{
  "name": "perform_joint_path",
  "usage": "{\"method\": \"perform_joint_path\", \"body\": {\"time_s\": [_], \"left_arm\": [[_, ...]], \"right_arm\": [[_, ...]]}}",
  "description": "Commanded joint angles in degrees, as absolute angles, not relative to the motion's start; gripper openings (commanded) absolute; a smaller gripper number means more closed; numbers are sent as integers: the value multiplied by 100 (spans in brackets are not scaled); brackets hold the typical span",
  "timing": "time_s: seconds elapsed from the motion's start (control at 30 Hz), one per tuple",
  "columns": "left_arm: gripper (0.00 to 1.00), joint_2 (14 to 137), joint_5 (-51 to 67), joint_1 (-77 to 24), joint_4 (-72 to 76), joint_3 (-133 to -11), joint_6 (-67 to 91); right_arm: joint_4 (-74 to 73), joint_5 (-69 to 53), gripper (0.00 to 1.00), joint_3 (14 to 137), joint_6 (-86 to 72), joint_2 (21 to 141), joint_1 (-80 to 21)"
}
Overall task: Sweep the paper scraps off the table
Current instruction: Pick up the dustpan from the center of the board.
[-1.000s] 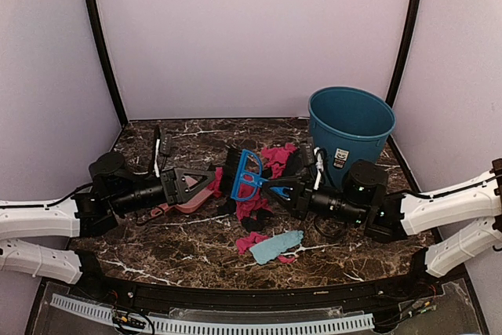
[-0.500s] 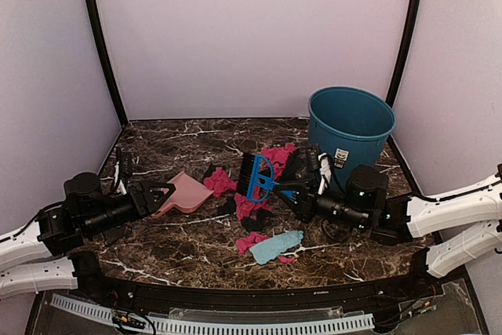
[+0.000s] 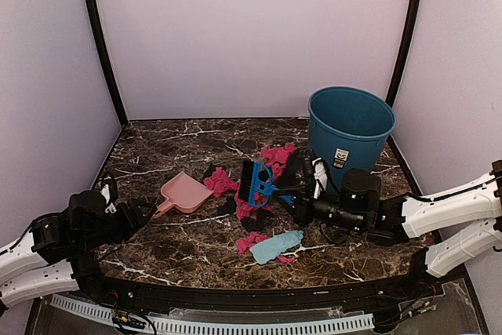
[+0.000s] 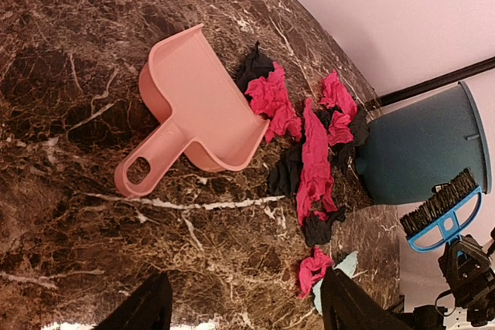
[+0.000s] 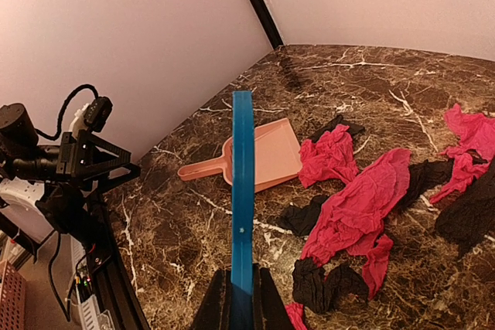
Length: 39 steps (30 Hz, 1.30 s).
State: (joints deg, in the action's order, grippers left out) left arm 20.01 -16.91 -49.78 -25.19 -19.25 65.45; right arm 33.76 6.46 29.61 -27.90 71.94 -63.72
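Observation:
The paper scraps (image 3: 274,156) lie in a loose heap mid-table: magenta and black pieces, with a light blue one (image 3: 276,245) nearer the front. They also show in the left wrist view (image 4: 312,152) and the right wrist view (image 5: 362,205). My right gripper (image 3: 292,192) is shut on the handle of a blue hand brush (image 3: 255,182), held upright above the scraps; its grip shows in the right wrist view (image 5: 241,299). My left gripper (image 3: 135,213) is open and empty at the left front, apart from the pink dustpan (image 3: 184,192).
The dustpan (image 4: 193,106) lies flat on the table (image 3: 180,245), mouth toward the scraps. A tall blue bin (image 3: 351,127) stands at the back right, just behind the right arm. Walls close the back and sides.
My left gripper has drawn back to the left front. The dustpan still lies on the table. My right gripper has shifted slightly right with the brush.

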Motion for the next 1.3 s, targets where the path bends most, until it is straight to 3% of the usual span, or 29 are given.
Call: {"method": "perform_joint_path", "body": {"time_s": [0.0, 0.33, 0.67, 1.0, 1.27], "left_arm": [[69, 1862, -1903, -5008, -2849, -1543, 6894], [70, 2230, -2391, -5005, -1522, -874, 6813], [80, 2724, -2568, -4940, -888, -774, 6622], [85, 2947, -1305, -3813, -251, -583, 6192], [81, 3036, -1238, -3689, 215, -411, 6233]], "right_arm": [[3627, 638, 0, 2987, -2743, 7262, -6357], [3600, 665, 0, 2925, -2760, 7275, -6357], [3558, 729, 0, 2930, -2691, 7317, -6360], [3569, 744, 0, 2942, -2657, 7384, -6361], [3577, 725, 0, 2923, -2665, 7373, -6356]]}}
